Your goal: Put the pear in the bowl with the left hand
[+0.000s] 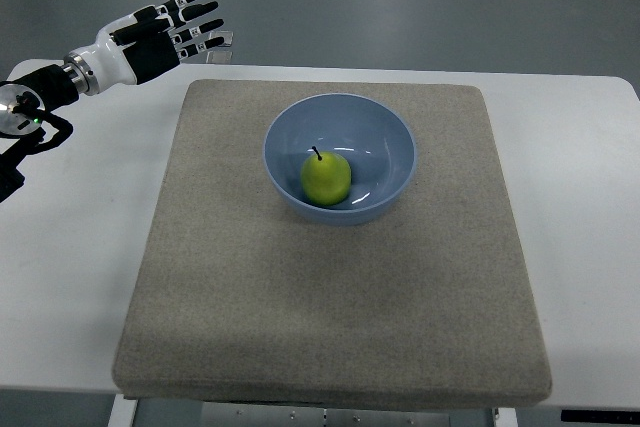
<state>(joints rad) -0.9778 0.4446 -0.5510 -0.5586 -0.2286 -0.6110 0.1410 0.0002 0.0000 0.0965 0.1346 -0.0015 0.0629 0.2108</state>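
A green pear with a dark stem lies inside a light blue bowl that stands on the beige mat, a little behind its middle. My left hand is at the far left, above the table's back edge, well away from the bowl. Its fingers are spread and it holds nothing. The right arm does not show.
The beige mat covers most of the white table. The table's back edge runs just behind the mat, with grey floor beyond. The left arm's dark wrist and cables lie over the table's left edge.
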